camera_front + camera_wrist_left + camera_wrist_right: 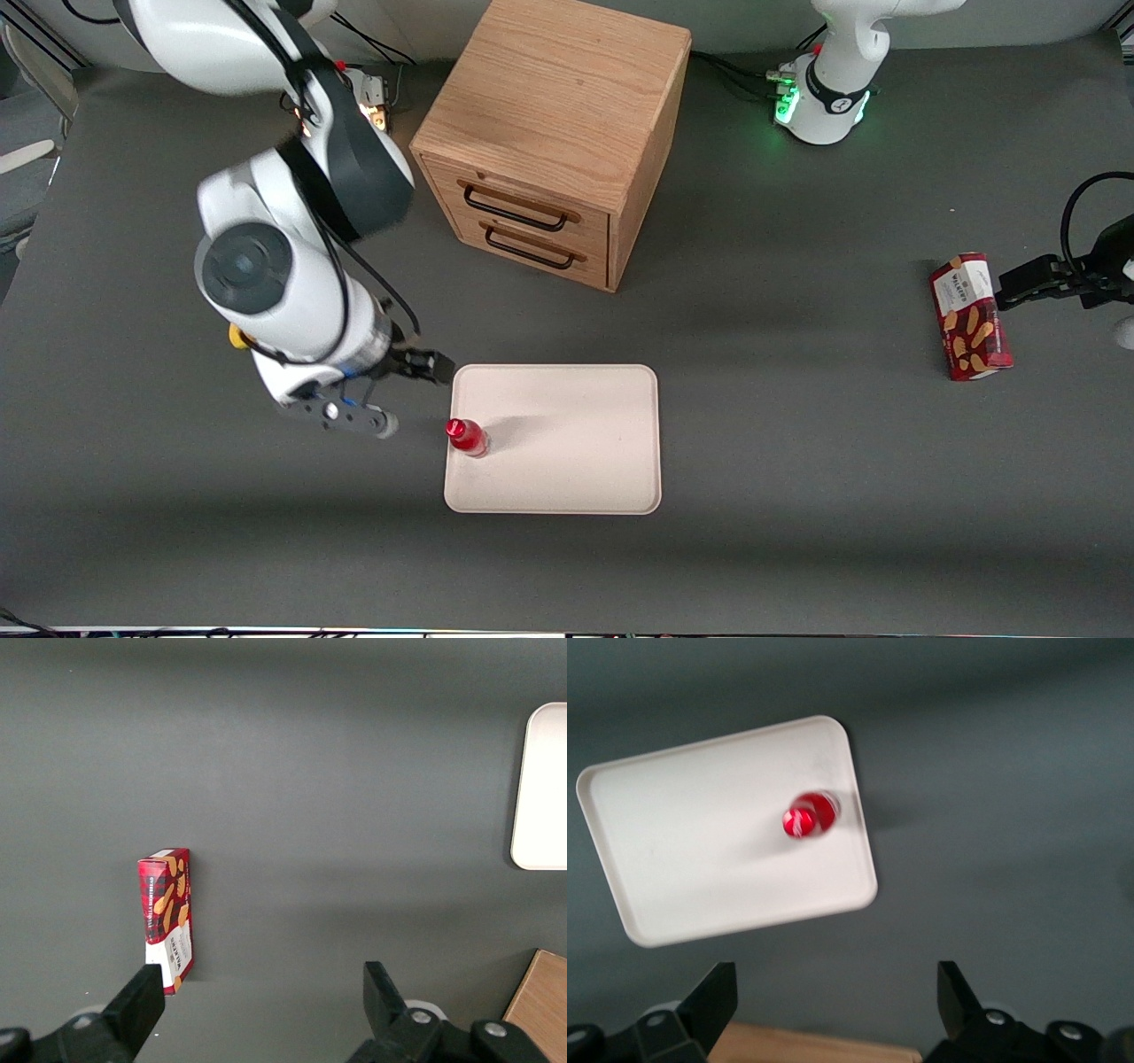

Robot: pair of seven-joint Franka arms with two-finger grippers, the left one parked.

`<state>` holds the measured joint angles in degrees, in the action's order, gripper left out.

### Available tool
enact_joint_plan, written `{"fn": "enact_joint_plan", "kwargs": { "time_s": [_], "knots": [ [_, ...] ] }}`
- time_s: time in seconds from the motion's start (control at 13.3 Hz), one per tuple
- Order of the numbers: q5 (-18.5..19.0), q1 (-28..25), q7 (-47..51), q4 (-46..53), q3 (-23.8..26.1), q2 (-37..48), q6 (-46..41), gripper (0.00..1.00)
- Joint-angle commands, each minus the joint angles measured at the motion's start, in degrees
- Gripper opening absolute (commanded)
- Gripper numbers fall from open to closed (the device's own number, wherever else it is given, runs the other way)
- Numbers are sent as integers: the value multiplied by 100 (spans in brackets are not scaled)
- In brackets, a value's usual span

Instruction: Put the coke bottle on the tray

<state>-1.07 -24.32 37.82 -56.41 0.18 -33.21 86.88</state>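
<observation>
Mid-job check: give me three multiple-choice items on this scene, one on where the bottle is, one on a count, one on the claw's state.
1. Where is the bottle?
A. Upright on the tray, near its edge toward the working arm
B. Lying on the table beside the box
C. On top of the cabinet

2. How many drawer handles does the cabinet show?
A. One
B. Two
C. Three

3. What is the claw doing?
A. Shut on the bottle
B. Shut on the box
C. Open, holding nothing, over the table beside the tray

Answers: 1 A, the right wrist view shows its cap inside the rim. 2 B, two dark handles stacked on the front. 3 C, its fingers are spread, clear of the bottle.
</observation>
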Motion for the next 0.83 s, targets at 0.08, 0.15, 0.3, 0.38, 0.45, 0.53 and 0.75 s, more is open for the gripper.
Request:
{"fn": "enact_joint_plan", "kwargs": {
  "time_s": [0.08,0.15,0.3,0.38,0.45,0.53,0.75],
  "knots": [
    [98,-3,-38,-887,-1,1139,-400,100],
    [89,58,-56,-1150,-1,1402,-400,100],
    [80,269,-247,-1625,8,1842,-400,100],
    [80,400,-580,-1871,8,2036,-400,100],
    [72,558,-836,-2108,17,2255,-400,100],
    [63,716,-986,-2346,34,2458,-374,100],
    [45,1314,-1925,-2926,78,3003,-330,100]
  ]
}}
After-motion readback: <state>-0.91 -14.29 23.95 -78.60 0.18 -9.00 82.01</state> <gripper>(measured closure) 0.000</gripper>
